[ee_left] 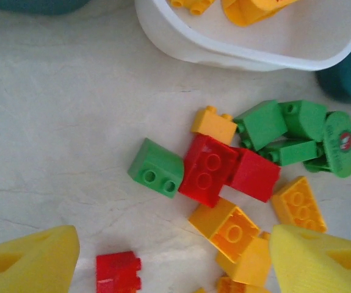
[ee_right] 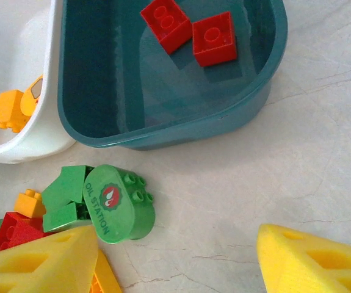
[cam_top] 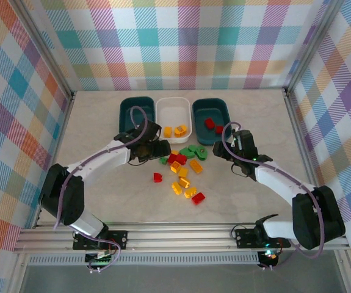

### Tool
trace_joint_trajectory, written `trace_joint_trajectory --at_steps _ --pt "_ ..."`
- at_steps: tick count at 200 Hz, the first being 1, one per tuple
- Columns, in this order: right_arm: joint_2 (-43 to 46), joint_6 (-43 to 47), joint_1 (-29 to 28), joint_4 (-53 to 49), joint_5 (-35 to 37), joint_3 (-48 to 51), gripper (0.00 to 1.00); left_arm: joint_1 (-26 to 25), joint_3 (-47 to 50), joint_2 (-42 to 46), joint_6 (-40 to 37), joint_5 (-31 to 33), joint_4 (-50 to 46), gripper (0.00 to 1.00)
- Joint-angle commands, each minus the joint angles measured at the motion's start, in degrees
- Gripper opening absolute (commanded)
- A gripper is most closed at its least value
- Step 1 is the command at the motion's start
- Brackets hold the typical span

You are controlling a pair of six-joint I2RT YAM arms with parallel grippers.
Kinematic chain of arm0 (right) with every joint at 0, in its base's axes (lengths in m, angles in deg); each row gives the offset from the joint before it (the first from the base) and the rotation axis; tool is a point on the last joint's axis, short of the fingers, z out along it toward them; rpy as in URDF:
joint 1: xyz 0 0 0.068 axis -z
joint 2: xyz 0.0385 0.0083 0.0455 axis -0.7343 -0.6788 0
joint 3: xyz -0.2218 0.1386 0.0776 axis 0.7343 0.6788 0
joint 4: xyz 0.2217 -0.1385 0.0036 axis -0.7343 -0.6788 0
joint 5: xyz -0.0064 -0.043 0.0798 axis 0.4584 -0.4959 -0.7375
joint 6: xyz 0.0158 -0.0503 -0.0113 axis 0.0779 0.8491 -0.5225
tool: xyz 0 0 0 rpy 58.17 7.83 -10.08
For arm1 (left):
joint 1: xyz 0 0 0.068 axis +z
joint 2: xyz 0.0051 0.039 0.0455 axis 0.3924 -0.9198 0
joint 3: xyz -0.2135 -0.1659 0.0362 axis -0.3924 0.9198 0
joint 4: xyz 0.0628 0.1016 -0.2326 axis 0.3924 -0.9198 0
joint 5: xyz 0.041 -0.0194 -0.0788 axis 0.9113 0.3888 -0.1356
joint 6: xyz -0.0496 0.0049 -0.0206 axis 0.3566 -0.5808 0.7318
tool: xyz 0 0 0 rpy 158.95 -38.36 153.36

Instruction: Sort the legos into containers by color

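The legos (cam_top: 181,166) lie mostly in a loose heap at the middle of the table (cam_top: 102,110), red, orange-yellow and green bricks touching one another. A green oval piece lettered "OIL STATION" (ee_right: 111,204) sits at the heap's 1 o'clock edge, and a few yellow and red ones trail off toward 5 o'clock. A lone red brick (cam_top: 157,177) sits apart at 8 o'clock. At 12 o'clock of the heap three bins stand side by side. The white bin (cam_top: 173,105) is in the middle, with two orange-yellow bricks (cam_top: 175,130) at its near end. The right teal bin (cam_top: 223,110) holds two red bricks (ee_right: 190,33). The left teal bin (cam_top: 126,113) stands at the white one's 9 o'clock. The left gripper (cam_top: 157,149) hangs at the heap's 9 o'clock, its yellow fingers (ee_left: 32,262) spread wide with nothing between them. The right gripper (cam_top: 230,143) is at the heap's 3 o'clock, just off the right teal bin's near end, its fingers (ee_right: 318,262) likewise wide apart and holding nothing.
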Motion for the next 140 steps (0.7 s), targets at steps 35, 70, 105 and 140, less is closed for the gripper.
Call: trace_joint_trajectory --at_steps 35,70,105,140 --pt "0.19 0.96 -0.68 0.95 1.86 -0.06 0.69 -0.96 0.11 -7.80 -13.84 -0.26 1.27 0.76" --pt "-0.10 1.09 -0.74 0.90 1.95 -0.17 0.69 -0.98 -0.30 -11.20 -15.86 0.82 1.75 0.76" --pt "-0.18 1.22 -0.78 0.80 2.08 -0.27 0.69 -0.92 -0.40 -13.16 -15.81 2.80 3.12 0.72" --pt "-0.36 1.29 -0.87 0.76 1.91 -0.36 0.69 -0.54 0.43 -13.26 -14.70 4.84 4.25 0.67"
